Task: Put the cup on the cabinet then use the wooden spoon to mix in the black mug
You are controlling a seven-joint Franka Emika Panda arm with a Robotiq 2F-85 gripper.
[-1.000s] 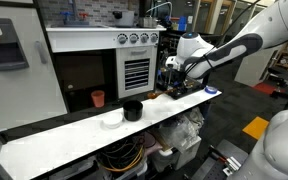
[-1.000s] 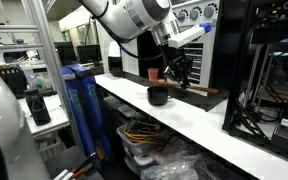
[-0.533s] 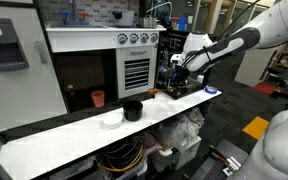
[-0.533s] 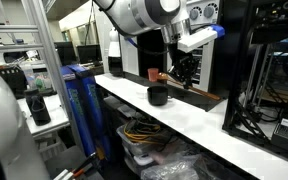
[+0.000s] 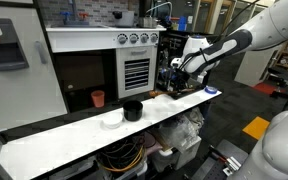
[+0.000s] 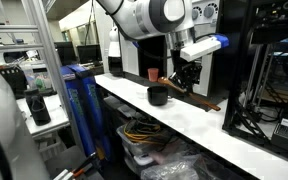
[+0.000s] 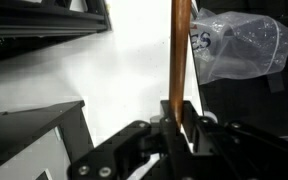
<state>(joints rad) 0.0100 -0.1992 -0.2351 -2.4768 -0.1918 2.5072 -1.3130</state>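
- Cup (image 5: pixel 98 97) stands upright on the dark ledge of the cabinet (image 5: pixel 79 42) in an exterior view, well apart from the arm.
- Same view: black mug (image 5: pixel 132 109) is on the white counter (image 5: pixel 64 138), just in front of the cup, with a small white bowl (image 5: pixel 111 120) beside it. Gripper (image 5: pixel 177 86) hangs low over the counter's far end, past the mug. Its jaws are nearly closed, clamped on the wooden spoon.
- In an exterior view, the gripper (image 6: pixel 188 80) points down onto the wooden spoon (image 6: pixel 206 101), which shows as a long brown line close to the counter top, beside the black mug (image 6: pixel 158 95). Cup (image 6: pixel 153 74) is behind the mug, on the ledge.
- Wrist view: the 2 fingers (image 7: pixel 192 118) are clamped on the wooden spoon (image 7: pixel 181 50), its handle running straight up the frame over the white counter (image 7: pixel 124 70). A clear plastic bag (image 7: pixel 239 45) lies just to the side of the handle.
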